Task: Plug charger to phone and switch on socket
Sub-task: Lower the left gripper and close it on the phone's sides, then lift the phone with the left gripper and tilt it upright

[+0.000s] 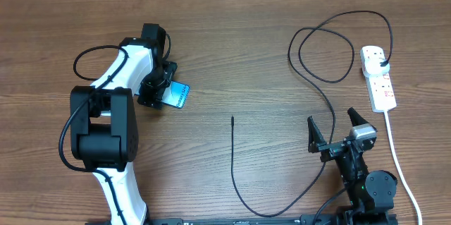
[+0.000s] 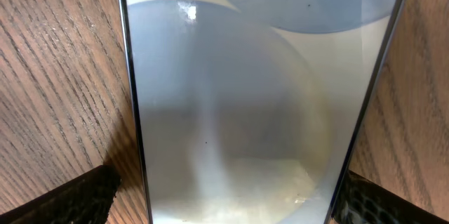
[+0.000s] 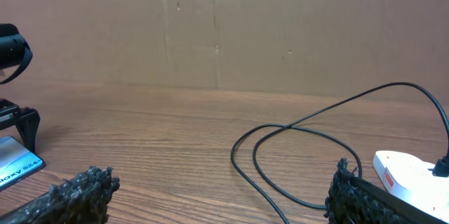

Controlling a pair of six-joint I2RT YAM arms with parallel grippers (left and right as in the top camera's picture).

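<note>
now: opening of the job as i read it, with nothing picked up and nothing mated.
phone (image 1: 179, 96): slim rectangular smartphone with a pale blue glowing screen and dark edges, flat on the brown wood-grain bench (image 1: 232, 34), left of centre, directly under my left arm (image 1: 106, 123).
left jaws: spread wide around the phone with a black finger on either side. in the wrist view one finger stands clear of the phone's edge, but i cannot tell whether the other touches it.
right jaws: wide open and empty, raised at the near right, just beside the cable's run and well apart from its free end.
charger (image 1: 233, 151): long, very thin black cable lying in loose loops. its small connector tip (image 1: 232, 118) rests mid-bench, apart from the phone, and its black plug (image 1: 381, 65) looks seated in the strip.
socket (image 1: 379, 84): white elongated power strip at the far right. its switches are too small to read.
step in hand: probably about to pin the phone before the right arm goes for the tip.
doing it well: i'd close gently on the phone's long edges to hold it square. i'd pinch the cable just behind the tip, not on the slack. i'd line the tip up with the port before pushing.
</note>
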